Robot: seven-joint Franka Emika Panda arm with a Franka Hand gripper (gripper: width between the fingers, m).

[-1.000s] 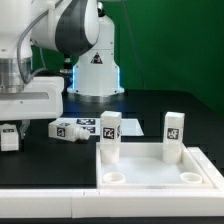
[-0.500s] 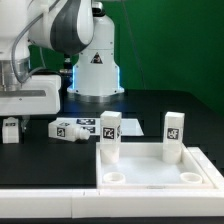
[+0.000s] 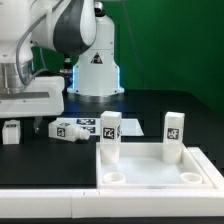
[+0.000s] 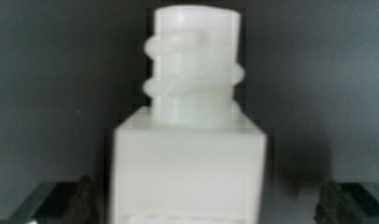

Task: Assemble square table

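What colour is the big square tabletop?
White; the tabletop shows best in the exterior view.

White arm [image 3: 62, 28] low at the exterior view's left, wrist downward, fingers [image 4: 54, 200] wide apart.

White blocky leg [image 4: 186, 160] lies on its side; dark surface behind it.

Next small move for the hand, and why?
Probably open the hand wider around the leg. The leg sits between its open fingers, apart from both, and the top's two near sockets are empty, so a leg seems needed there.
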